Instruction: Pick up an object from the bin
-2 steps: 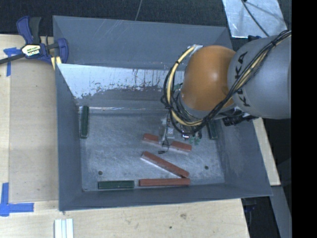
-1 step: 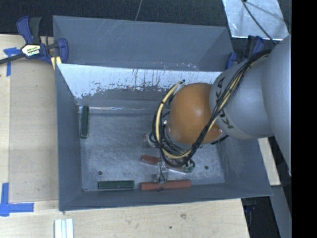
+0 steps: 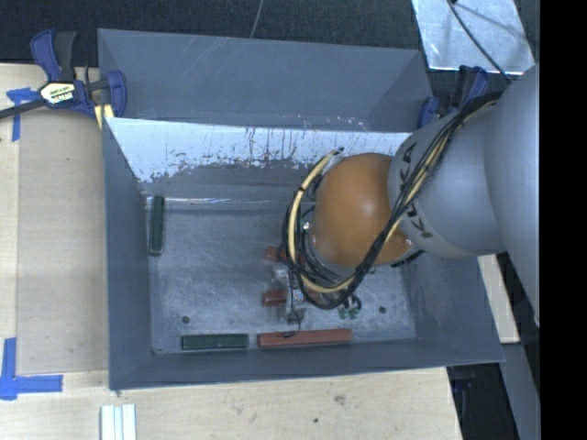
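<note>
- The gripper point(image 3: 293, 308) sits low in the bin point(image 3: 124, 273), just beside a small red-brown block point(image 3: 273, 296) (spread or pressed together, I cannot tell).
- A long red-brown bar point(image 3: 304, 337) lies along the view's lower wall.

Along your bin's point(image 3: 128, 273) front wall, the left bar point(image 3: 214, 342) and right bar point(image 3: 304, 337) lie end to end. Your gripper point(image 3: 293, 315) sits just behind the right bar, with a block point(image 3: 273, 297) at its left. A stick point(image 3: 157, 225) lies by the left wall.

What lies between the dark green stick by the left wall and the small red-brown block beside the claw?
Nothing: camera view shows bare bin floor between dark green stick and red-brown block.
</note>
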You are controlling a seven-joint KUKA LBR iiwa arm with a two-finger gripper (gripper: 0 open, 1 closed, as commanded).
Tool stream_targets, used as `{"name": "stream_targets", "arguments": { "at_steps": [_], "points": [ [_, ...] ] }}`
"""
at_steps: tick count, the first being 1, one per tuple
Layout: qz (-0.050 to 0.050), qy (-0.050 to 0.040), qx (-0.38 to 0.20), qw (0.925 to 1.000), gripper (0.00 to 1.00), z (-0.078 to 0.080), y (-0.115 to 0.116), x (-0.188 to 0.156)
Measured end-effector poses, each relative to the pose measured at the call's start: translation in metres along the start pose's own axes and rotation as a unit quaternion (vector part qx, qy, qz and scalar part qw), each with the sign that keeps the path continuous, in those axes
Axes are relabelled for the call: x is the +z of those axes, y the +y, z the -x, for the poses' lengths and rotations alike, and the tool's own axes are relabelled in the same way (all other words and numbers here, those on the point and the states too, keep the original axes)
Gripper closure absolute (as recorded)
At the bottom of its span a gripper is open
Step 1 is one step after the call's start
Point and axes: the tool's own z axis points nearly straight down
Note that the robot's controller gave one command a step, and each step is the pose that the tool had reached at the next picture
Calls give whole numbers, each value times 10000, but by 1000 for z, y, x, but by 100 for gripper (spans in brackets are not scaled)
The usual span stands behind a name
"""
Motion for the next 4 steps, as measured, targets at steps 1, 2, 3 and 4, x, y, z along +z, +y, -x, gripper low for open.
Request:
{"name": "stream_targets", "arguments": {
  "at_steps": [1, 2, 3, 4],
  "points": [
    [0, 0, 1, 10000, 100, 0, 0, 0],
    [-7, -4, -442, 9990, 100, -4, 2, 1],
    [-6, -8, -741, 9973, 100, -6, 3, 1],
    [-7, -13, -1369, 9906, 100, -6, 5, -32]
  ]
}}
